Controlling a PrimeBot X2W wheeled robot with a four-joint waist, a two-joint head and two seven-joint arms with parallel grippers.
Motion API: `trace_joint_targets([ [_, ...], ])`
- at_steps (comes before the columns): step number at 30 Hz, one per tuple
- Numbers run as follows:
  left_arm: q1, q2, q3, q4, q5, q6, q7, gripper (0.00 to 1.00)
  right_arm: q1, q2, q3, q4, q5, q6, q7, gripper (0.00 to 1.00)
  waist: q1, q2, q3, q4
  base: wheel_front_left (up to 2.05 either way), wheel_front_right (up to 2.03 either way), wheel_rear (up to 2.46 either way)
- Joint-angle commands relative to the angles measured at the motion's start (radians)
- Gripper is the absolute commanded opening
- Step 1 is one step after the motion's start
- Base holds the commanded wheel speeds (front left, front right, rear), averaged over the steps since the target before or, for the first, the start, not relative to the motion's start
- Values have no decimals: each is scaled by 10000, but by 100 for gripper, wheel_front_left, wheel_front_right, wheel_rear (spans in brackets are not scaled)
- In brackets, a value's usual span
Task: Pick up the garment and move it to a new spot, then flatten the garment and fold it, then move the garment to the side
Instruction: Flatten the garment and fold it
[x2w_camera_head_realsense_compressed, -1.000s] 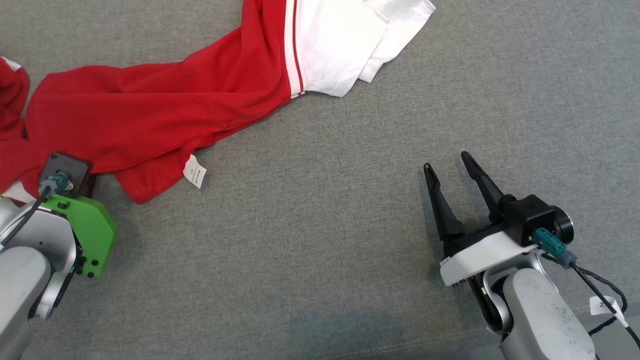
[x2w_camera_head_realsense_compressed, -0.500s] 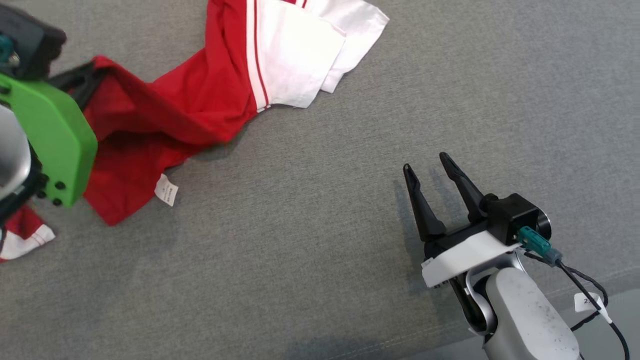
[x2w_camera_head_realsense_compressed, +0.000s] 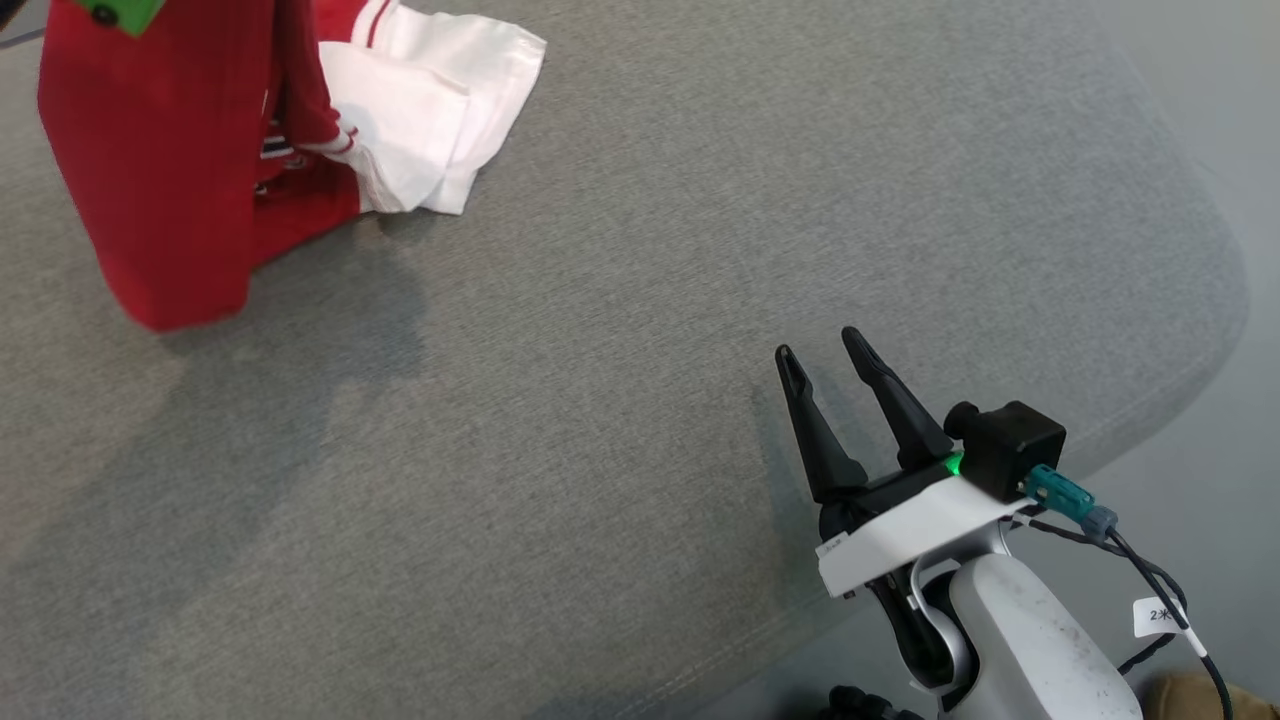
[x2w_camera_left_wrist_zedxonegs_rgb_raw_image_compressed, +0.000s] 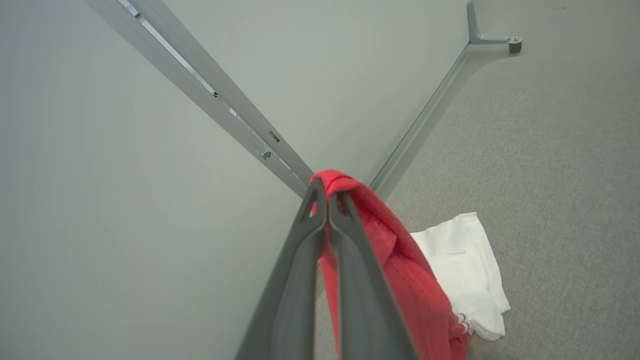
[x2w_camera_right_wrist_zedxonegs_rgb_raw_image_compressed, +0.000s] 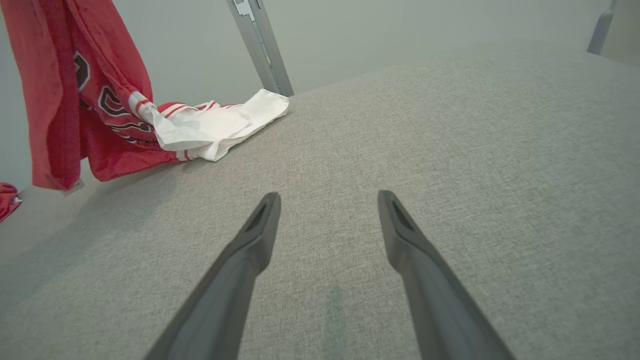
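The left gripper (x2w_camera_left_wrist_zedxonegs_rgb_raw_image_compressed: 327, 192) is pinched tight on a fold of the red-and-white garment (x2w_camera_left_wrist_zedxonegs_rgb_raw_image_compressed: 400, 270). The garment hangs from it at the far left, its white end resting on the grey cushion (x2w_camera_head_realsense_compressed: 600, 400). The right gripper (x2w_camera_head_realsense_compressed: 817, 342) is at the near right, jaws spread and empty, well apart from the cloth

The grey woven-fabric surface (x2w_camera_head_realsense_compressed: 640, 420), rounded at one corner, carried the white end of the red-and-white cloth garment (x2w_camera_head_realsense_compressed: 430, 150), which lay crumpled near its far edge. A small red fold (x2w_camera_right_wrist_zedxonegs_rgb_raw_image_compressed: 6, 199), possibly the same garment, rested at the left.
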Motion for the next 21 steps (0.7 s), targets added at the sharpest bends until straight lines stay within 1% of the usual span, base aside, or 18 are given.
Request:
trace_joint_targets([
  [1,-361,-328,-1,344,151,-112,-300,0,149,-4,9,-1,99,-3,-27,100,0,-1,-126,-970,0,0,0],
  [5,-1123,-1313,54,1320,298,-333,-1152,0,340,-3,3,39,158,-3,-27,100,0,-1,-282,-1247,0,0,0],
  [7,-1396,-1816,114,1735,259,-353,-1579,0,378,2,-2,41,153,-3,-27,100,0,-1,-344,-1295,0,0,0],
  [10,-1789,-2495,244,2203,241,-301,-2251,0,465,-1,-46,61,148,-3,-27,100,0,-1,-406,-1297,0,0,0],
  [13,-1983,-3108,439,2629,119,-152,-2861,0,407,-1,-95,64,148,-3,-27,100,0,-1,-431,-1236,0,0,0],
  [14,-1983,-3108,439,2629,119,-152,-2861,0,407,-1,-95,64,148,-3,-27,100,0,-1,-431,-1236,0,0,0],
  [16,-1980,-3412,575,2787,12,34,-3113,0,363,1,-141,7,145,-3,-27,100,0,-1,-385,-1146,0,0,0],
  [18,-1667,-3519,508,2842,-170,111,-2932,0,308,-2,-182,-32,128,-3,-27,100,0,-1,-297,-1025,0,0,0],
  [19,-1433,-3512,503,2834,-303,201,-2819,0,280,-7,-212,-47,132,-3,-27,100,0,-1,-247,-963,0,0,0],
  [21,-795,-3306,330,2661,-565,307,-2364,0,235,-2,-235,-59,152,-3,-27,100,0,-1,-122,-844,0,0,0],
])
